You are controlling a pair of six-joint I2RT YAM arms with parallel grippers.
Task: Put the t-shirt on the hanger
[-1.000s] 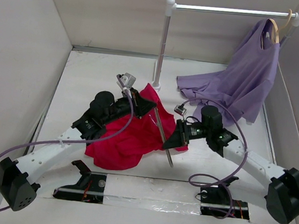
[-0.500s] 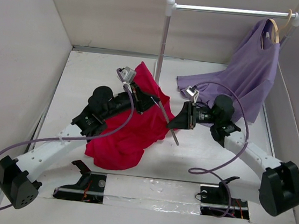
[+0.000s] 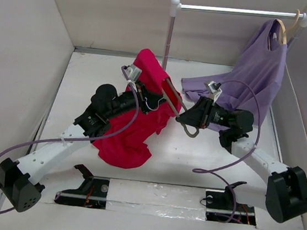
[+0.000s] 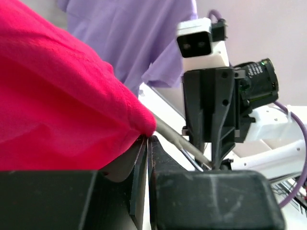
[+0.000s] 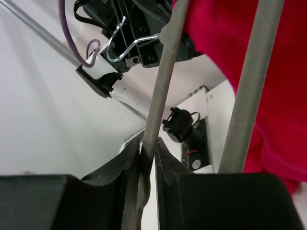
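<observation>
The left claw (image 4: 146, 143) was shut to a sliver, pinching an edge of the t-shirt (image 3: 132, 132) at its tips. The right claw (image 5: 146, 148) was clamped on a thin bar of the hanger (image 5: 165, 72). Both hung above the tabletop (image 3: 91, 80), facing each other, near together. From the right claw the hanger ran up toward the far left. Its far end was buried in the red cloth, and its wire hook (image 5: 125, 40) sat close by the left arm's wrist. The shirt lay left of the right claw, draping from the left claw to the tabletop. To my eye the next move turned on that line: cloth drawn along the bar toward the right claw, with the left arm nearer the cloth.
</observation>
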